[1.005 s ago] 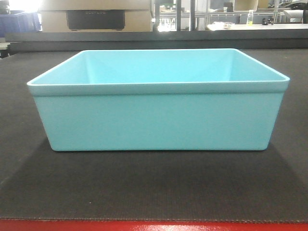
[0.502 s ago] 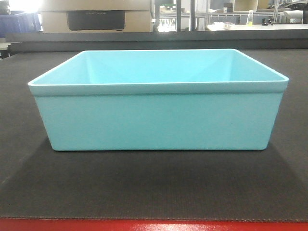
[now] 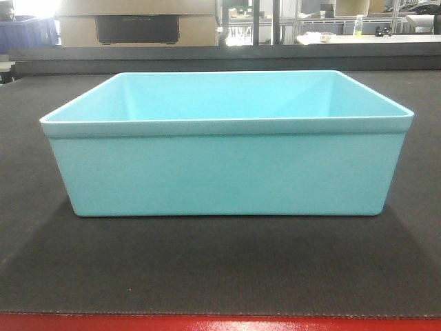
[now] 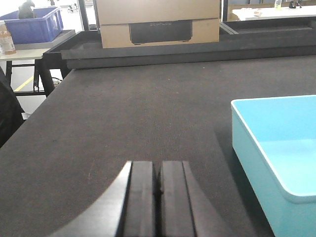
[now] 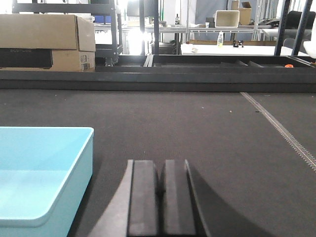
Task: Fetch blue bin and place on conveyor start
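Left wrist-mounted view, from left to right: a dark blue crate [image 4: 33, 24] sits at upper left, a cardboard box [image 4: 158, 22] at top centre, and the left gripper [image 4: 158, 190] at bottom centre with jaws pressed together, holding nothing. The blue bin [image 4: 276, 148] lies to its right, apart from it, resting on the conveyor start [image 4: 138, 113].

On the right wrist view the bin sits at lower left, the right gripper [image 5: 159, 197] likewise closed and empty. Both arms flank it about equally. Seen from the front, its long axis runs across the frame. No writing is legible.
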Robot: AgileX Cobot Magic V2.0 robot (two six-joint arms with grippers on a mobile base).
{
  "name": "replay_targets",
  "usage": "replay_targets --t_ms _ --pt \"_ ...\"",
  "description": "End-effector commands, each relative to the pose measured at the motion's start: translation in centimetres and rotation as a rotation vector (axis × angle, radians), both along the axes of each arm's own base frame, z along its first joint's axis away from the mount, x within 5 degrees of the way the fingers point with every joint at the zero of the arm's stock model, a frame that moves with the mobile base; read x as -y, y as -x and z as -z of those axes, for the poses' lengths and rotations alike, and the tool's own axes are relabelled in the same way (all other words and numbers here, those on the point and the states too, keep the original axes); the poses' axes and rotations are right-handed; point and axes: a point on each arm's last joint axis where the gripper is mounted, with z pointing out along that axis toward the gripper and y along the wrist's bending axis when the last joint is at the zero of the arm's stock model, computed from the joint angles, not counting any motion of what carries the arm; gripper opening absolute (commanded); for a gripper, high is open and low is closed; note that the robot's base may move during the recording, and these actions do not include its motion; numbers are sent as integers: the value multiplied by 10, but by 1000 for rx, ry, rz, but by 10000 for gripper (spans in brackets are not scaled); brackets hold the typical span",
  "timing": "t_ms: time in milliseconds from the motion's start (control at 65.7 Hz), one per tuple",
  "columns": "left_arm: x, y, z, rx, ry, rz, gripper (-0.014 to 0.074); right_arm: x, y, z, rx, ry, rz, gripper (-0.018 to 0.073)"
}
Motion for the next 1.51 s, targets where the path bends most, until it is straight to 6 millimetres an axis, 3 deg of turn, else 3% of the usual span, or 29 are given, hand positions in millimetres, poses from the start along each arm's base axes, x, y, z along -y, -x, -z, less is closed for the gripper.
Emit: replay_targets --t_ms 0,655,761,959,1233,1279,1492 --pt "0 1 -1 21 -3 -4 -111 0 0 -2 31 23 2 -162" --pt "0 0 3 18 13 1 -111 0 0 -2 31 23 2 -162" --pt "3 -1 14 60 106 12 -111 0 0 -2 31 23 2 -162" --pt "1 2 51 143 89 -6 -111 0 0 -2 31 23 2 -162" --pt "-1 -7 99 118 61 -19 -111 0 0 -2 31 23 2 -162" --pt "-1 -7 93 183 59 -21 -111 0 0 -2 31 23 2 -162" --pt "-1 -7 97 147 60 -20 -111 0 0 -2 31 23 2 -162"
